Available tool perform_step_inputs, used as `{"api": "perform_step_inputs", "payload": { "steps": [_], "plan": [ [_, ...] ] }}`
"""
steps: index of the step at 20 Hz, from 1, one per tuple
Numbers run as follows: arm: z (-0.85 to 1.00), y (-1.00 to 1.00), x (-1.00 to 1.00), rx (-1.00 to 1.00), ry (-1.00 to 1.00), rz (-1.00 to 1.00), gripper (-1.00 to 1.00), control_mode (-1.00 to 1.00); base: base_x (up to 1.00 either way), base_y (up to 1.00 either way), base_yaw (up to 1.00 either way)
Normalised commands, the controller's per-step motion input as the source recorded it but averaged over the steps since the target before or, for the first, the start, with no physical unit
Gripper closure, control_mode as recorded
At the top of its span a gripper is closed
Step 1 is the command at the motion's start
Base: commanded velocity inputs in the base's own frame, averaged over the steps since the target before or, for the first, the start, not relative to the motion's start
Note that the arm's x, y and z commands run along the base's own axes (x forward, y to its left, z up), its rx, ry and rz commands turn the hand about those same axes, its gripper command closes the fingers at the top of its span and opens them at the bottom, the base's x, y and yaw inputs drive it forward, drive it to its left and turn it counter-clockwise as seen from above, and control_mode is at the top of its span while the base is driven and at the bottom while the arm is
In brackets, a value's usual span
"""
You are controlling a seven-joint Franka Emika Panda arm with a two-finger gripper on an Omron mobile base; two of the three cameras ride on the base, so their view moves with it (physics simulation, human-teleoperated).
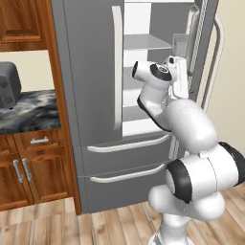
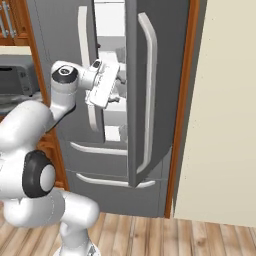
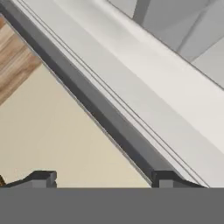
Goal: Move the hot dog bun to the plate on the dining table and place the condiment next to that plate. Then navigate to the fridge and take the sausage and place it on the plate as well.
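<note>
**A:** Where is the fridge, and what state is it in?

**B:** The tall grey steel fridge [image 1: 95, 95] stands straight ahead of the robot. Its right door [image 2: 157, 90] is swung open toward the robot, edge-on in the left base view, with a long pale bar handle. The left door is shut. Between them the white interior [image 1: 143, 72] shows pale shelves. Two drawers with bar handles sit below.

**A:** And the gripper?

**B:** The gripper [image 3: 105, 179] is raised at shelf height in the gap beside the open door. In the hand view its two dark fingertips [image 3: 43, 178] stand well apart with nothing between them. Beyond them run the door's grey edge, a cream wall and a bit of wooden floor.

**A:** What surrounds the fridge?

**B:** To the left, brown wooden cabinets [image 1: 28, 167] carry a marbled counter [image 1: 28, 112] with a grey appliance [image 1: 8, 83] on it. To the right is a cream wall [image 2: 225, 110]. The wooden floor [image 1: 95, 225] lies nearest.
</note>
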Motion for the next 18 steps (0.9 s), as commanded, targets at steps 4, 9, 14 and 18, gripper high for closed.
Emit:
{"api": "perform_step_inputs", "payload": {
  "steps": [4,9,14,18],
  "plan": [
    [0.00,-1.00,-0.44,0.00,0.15,-0.19,-1.00,-1.00,0.00,0.00,0.00],
    [-0.04,-0.98,-0.13,0.00,0.14,-0.17,-1.00,-1.00,0.00,0.00,0.00],
    [-0.13,-0.19,-0.77,0.05,-0.15,-0.03,-1.00,-1.00,0.00,0.00,0.00],
    [0.00,0.41,-1.00,0.17,-0.18,0.03,-1.00,-1.00,0.00,0.00,0.00]
  ]
}}
